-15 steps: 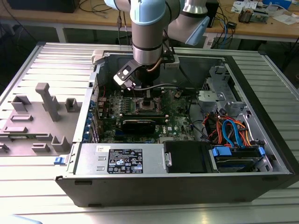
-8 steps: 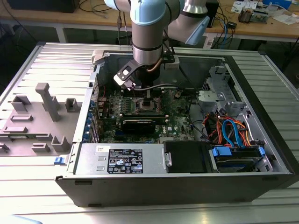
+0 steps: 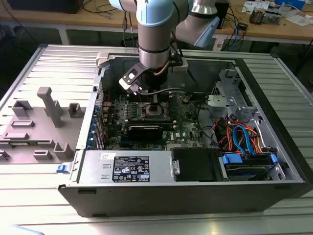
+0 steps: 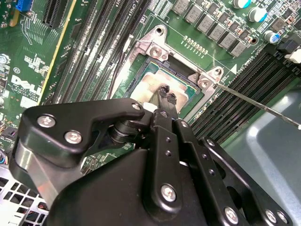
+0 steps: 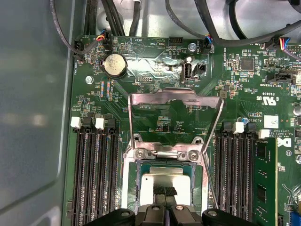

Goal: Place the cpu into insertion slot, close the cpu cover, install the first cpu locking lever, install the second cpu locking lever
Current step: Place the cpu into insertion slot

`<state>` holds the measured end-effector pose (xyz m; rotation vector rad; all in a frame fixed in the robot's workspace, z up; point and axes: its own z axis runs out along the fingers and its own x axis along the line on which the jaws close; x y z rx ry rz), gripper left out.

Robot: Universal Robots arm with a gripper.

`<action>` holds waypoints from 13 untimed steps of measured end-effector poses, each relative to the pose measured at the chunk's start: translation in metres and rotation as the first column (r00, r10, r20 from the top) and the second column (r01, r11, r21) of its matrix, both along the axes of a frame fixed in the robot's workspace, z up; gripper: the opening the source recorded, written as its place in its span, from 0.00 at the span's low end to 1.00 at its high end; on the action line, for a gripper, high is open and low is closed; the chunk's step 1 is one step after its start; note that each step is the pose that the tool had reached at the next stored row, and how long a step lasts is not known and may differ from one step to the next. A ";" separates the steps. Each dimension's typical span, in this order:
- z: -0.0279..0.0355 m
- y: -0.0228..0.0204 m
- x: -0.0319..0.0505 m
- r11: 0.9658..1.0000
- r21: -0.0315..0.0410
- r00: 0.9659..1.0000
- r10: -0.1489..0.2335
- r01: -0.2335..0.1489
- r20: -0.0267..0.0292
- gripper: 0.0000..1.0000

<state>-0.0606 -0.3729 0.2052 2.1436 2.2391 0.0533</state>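
Gripper [image 5: 164, 190], fingers nearly together, sat atop the cpu [image 5: 155, 181] in the insertion slot [image 5: 133, 188]; sideways drag could unseat it.

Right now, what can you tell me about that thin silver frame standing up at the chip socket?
The cpu cover is a thin square frame of silver metal with a large window that shows the green board. It is swung open, tilted up from its hinge at the rim of the insertion slot, so it leaves the cpu uncovered. The gripper is at the cpu, apart from the cover.
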 end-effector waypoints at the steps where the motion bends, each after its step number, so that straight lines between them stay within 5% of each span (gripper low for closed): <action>1: 0.0014 0.0003 0.0002 1.000 0.002 1.000 0.000 0.000 0.001 0.11; 8: 0.0225 0.0000 0.0000 1.000 0.000 1.000 0.000 0.000 0.000 0.11; 13: 0.0255 0.0000 0.0000 1.000 0.000 1.000 0.000 0.000 0.000 0.11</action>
